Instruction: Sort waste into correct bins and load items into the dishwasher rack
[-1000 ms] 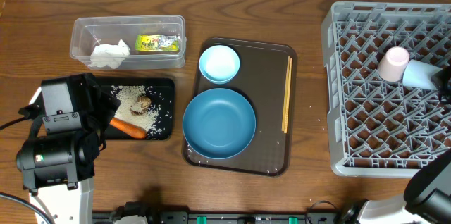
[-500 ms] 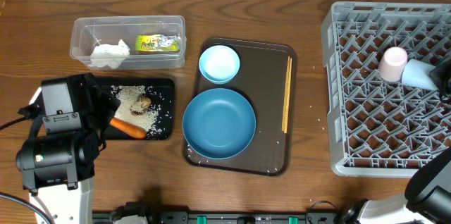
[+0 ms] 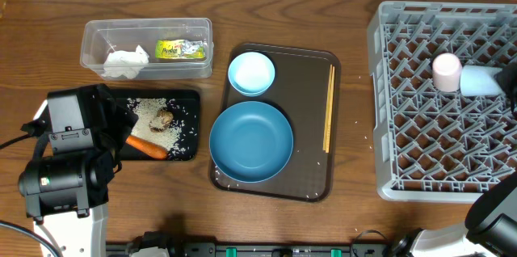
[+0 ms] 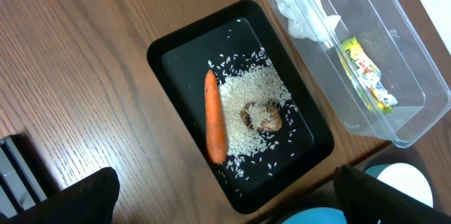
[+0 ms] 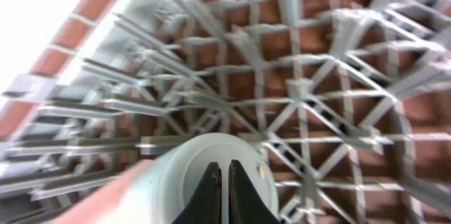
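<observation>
My right gripper (image 5: 225, 182) is shut on the wall of the pale-blue cup (image 5: 176, 175), which lies on its side over the grey dishwasher rack (image 3: 420, 128), touching the whitish-pink cup (image 3: 446, 72). The pale-blue cup (image 3: 481, 81) also shows in the overhead view. My left gripper (image 4: 225, 199) is open and empty above the black tray (image 4: 176, 48), which holds the carrot (image 4: 214, 118), brown lump (image 4: 262, 117) and rice (image 4: 246, 90). The clear tub (image 3: 145, 24) holds the wrapper (image 3: 182, 48) and tissue (image 3: 123, 63).
The dark-brown serving tray (image 3: 307, 128) in the middle carries the blue plate (image 3: 251, 141), the small bowl (image 3: 251, 73) and the chopsticks (image 3: 329, 107) along its right side. The left arm's body (image 3: 69, 156) stands at the front left.
My right gripper has carried the pale-blue cup a little toward the back of the rack and turned it more level. The pink cup has shifted slightly left. The left arm has not moved.
</observation>
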Available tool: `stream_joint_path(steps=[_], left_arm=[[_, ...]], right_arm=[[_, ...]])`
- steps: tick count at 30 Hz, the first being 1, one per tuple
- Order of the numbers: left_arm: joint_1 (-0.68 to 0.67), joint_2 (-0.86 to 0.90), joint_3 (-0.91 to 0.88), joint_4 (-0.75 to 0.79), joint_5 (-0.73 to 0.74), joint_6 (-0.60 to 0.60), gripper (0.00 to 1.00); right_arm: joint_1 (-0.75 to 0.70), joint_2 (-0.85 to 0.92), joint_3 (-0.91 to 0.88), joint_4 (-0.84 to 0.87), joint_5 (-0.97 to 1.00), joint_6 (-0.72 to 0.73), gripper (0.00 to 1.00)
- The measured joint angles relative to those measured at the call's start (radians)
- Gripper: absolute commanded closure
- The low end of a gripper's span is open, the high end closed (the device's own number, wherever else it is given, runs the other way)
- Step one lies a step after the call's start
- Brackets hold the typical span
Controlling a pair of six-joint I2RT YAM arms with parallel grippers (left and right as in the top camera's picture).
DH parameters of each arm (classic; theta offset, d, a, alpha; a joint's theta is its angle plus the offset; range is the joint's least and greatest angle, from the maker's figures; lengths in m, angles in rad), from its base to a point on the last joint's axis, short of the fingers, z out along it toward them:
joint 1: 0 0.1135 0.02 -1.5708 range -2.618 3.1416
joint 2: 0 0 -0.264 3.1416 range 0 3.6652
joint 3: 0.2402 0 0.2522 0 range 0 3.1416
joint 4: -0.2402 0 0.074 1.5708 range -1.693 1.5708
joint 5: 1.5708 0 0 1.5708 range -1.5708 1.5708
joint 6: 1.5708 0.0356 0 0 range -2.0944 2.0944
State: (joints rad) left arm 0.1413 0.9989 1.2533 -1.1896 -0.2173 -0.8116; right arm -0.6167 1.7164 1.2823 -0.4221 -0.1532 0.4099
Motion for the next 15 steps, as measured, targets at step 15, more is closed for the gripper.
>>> stream_joint_path(steps=[15], left_arm=[[0.000,0.000,0.000,0.000,0.000,0.000,0.02]], right_arm=[[0.026,-0.013,0.029,0.014,-0.171,0.000,0.97]])
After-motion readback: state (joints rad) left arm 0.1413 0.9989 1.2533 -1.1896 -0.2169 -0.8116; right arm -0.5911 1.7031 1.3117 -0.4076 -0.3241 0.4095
